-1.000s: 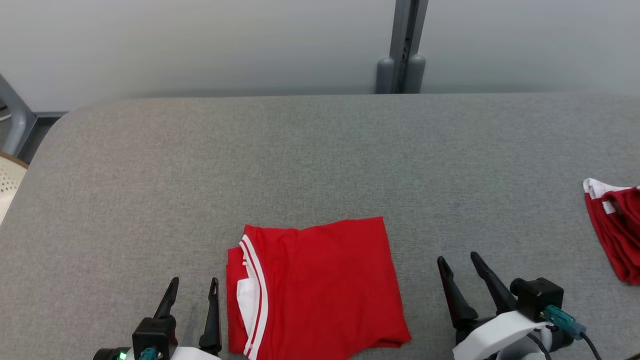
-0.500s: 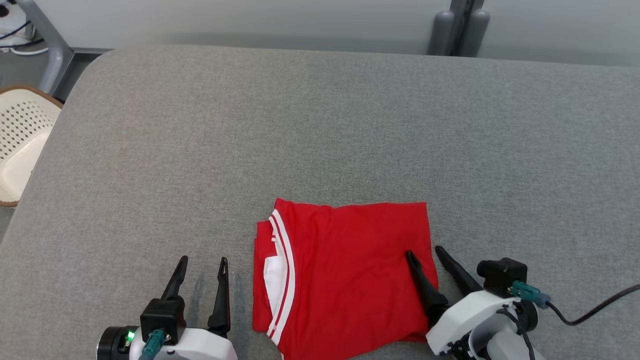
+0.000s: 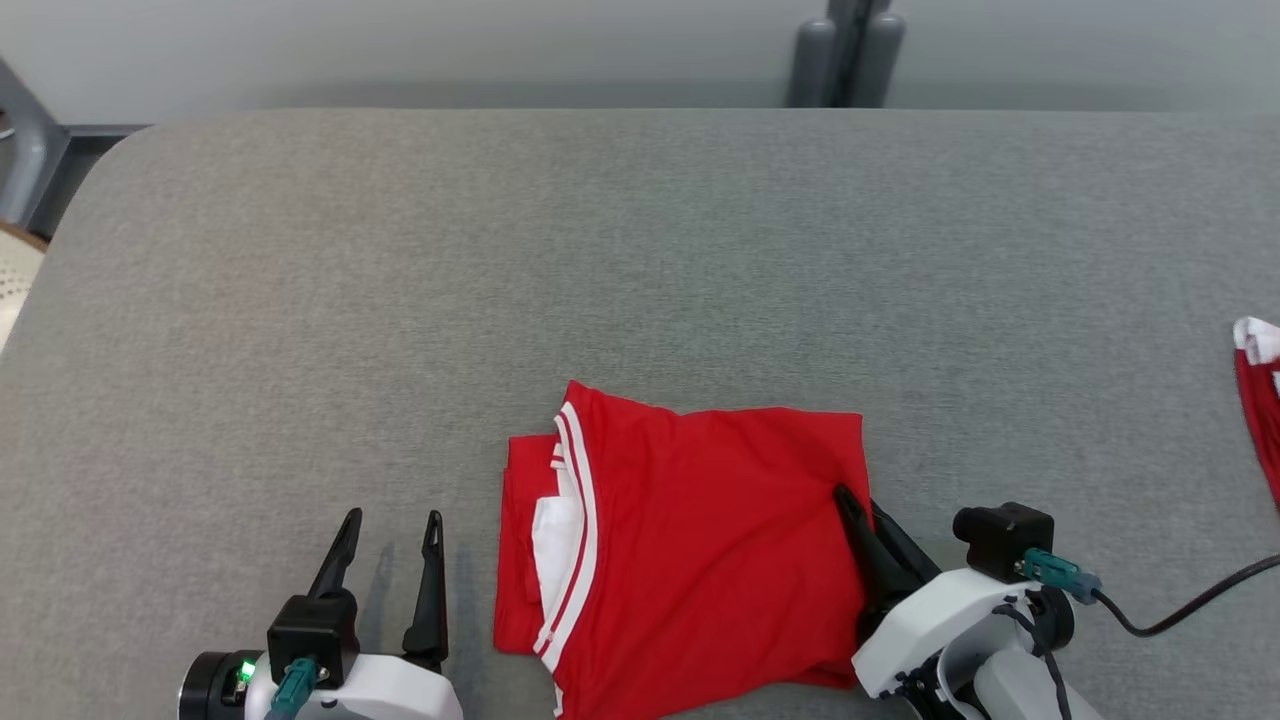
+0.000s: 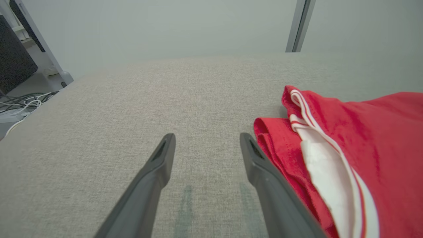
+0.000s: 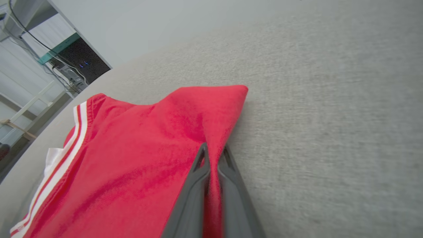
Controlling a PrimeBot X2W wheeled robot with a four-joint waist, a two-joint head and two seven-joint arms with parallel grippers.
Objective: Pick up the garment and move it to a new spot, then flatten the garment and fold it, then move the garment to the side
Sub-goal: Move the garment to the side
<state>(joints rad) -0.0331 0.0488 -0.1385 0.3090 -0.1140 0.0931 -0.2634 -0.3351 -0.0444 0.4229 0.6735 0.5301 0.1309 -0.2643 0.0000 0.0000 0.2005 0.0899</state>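
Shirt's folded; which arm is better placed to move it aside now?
Right. The right tool is shut on the right edge of the folded garment, with the cloth already pinched. The left tool stands open over the table beside the collar side, holding nothing.

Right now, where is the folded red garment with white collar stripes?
In the head view, the folded red garment lies bottom-centre on the grey fabric table, between the open left gripper and the right gripper shut on its right edge.
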